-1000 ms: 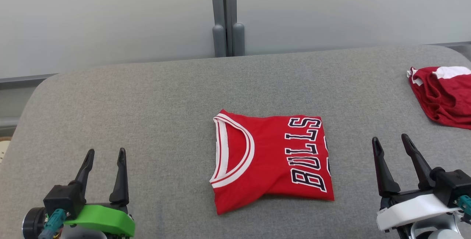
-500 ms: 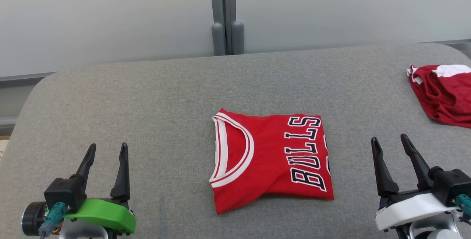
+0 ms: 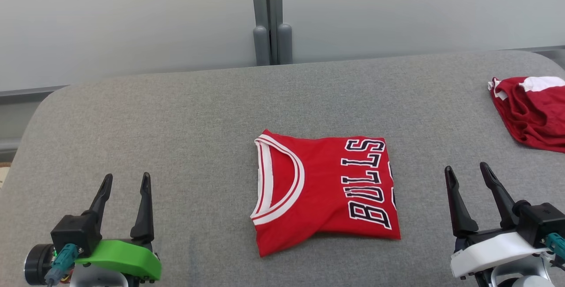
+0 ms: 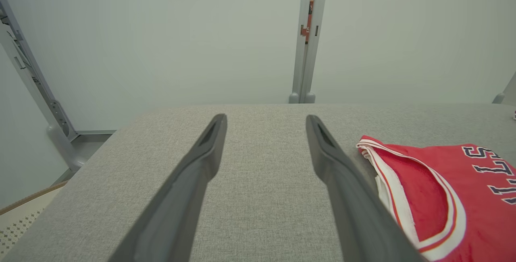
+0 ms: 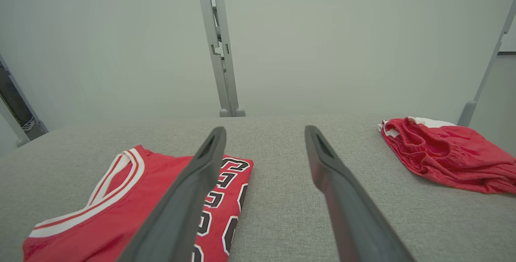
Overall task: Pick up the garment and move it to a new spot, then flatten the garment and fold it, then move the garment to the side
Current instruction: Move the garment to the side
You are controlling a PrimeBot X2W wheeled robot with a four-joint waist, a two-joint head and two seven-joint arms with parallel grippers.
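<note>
1. Head view: the garment (image 3: 324, 190), a red jersey folded into a compact rectangle, lies flat on the grey bench (image 3: 176, 115) at frame centre. Its white-trimmed neckline faces frame left. The lettering "BULLS" runs sideways along its right part.
2. Head view: the left gripper (image 3: 127, 176) sits at lower left on a green cover (image 3: 121, 260). The right gripper (image 3: 466, 167) sits at lower right on a white cover (image 3: 494, 251). Each gripper has its two dark fingers spread apart with nothing between them. The garment lies between the two, well apart from both.
3. Head view: a second red cloth (image 3: 532, 112), crumpled and with white patches, lies on the bench at the right edge and is cut off by the frame. It is well apart from the garment.
4. Left wrist view: bare bench fabric shows between the spread fingers. The neckline end of the garment occupies the lower right. This view adds a slanted grey frame strut (image 4: 28, 72) at the left edge and a patch of pale floor (image 4: 20, 213) at lower left, past the bench's rounded corner.
5. Right wrist view: the lettered end of the garment lies at lower left, partly hidden behind one finger. The second red cloth appears almost whole at the right, wrinkled, with a white piece at its far edge.
6. All three views: a grey vertical post (image 3: 269, 17) divides the pale wall (image 3: 132, 22) behind the bench.
</note>
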